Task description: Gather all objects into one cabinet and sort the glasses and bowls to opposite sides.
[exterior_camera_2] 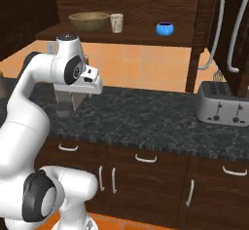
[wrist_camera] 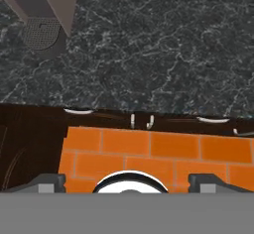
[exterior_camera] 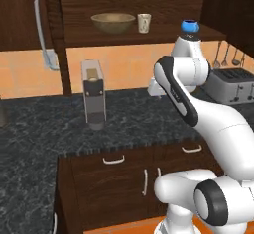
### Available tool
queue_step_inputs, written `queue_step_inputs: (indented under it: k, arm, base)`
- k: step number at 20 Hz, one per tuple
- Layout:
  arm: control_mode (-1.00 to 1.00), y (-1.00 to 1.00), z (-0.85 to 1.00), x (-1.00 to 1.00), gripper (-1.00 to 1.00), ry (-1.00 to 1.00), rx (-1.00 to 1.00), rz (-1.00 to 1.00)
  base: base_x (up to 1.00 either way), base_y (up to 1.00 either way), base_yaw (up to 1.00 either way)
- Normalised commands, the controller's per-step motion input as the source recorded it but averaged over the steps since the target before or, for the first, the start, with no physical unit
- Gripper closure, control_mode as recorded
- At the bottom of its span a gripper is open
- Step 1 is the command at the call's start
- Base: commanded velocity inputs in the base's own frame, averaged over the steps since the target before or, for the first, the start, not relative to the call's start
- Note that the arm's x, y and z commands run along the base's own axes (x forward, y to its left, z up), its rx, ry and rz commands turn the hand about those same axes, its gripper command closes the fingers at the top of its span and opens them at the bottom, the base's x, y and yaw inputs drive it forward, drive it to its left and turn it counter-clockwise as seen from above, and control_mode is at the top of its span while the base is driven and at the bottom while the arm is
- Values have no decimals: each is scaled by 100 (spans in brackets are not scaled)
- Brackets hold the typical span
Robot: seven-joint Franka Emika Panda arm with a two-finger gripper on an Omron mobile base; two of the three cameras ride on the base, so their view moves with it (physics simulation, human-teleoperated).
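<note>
The dark wood wall cabinet point(exterior_camera: 158, 0) point(exterior_camera_2: 146, 0) stands open. On its shelf the wide tan-gold bowl point(exterior_camera: 113, 23) point(exterior_camera_2: 89, 21) sits at the left, with the cream cup point(exterior_camera: 144, 23) point(exterior_camera_2: 116, 23) close beside it on the right. Further right, apart from both, is the small blue mug point(exterior_camera: 190, 27) point(exterior_camera_2: 165, 28). The red-orange cup is out of view. My gripper point(exterior_camera_2: 68, 101) point(wrist_camera: 128, 181) hangs open and empty, pointing down over the front part of the dark counter point(wrist_camera: 149, 44), well below the shelf.
A grey coffee machine point(exterior_camera: 93, 94) point(wrist_camera: 47, 10) stands on the counter under the bowl. A toaster point(exterior_camera: 232, 84) point(exterior_camera_2: 222, 103) sits at the right. Open cabinet doors with curved grey handles point(exterior_camera: 42, 27) point(exterior_camera_2: 217, 29) flank the shelf. Drawers point(exterior_camera_2: 146, 161) and orange floor point(wrist_camera: 149, 153) lie below.
</note>
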Motion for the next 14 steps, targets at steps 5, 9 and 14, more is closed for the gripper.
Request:
queue_step_inputs:
  k: [5,9,14]
  arm:
    - [100,0,0,0,-100,0,0,0]
    - [100,0,0,0,-100,0,0,0]
    - [100,0,0,0,-100,0,0,0]
  base:
    - [-72,-48,0]
    - [-33,-80,0]
    - [-10,-100,0]
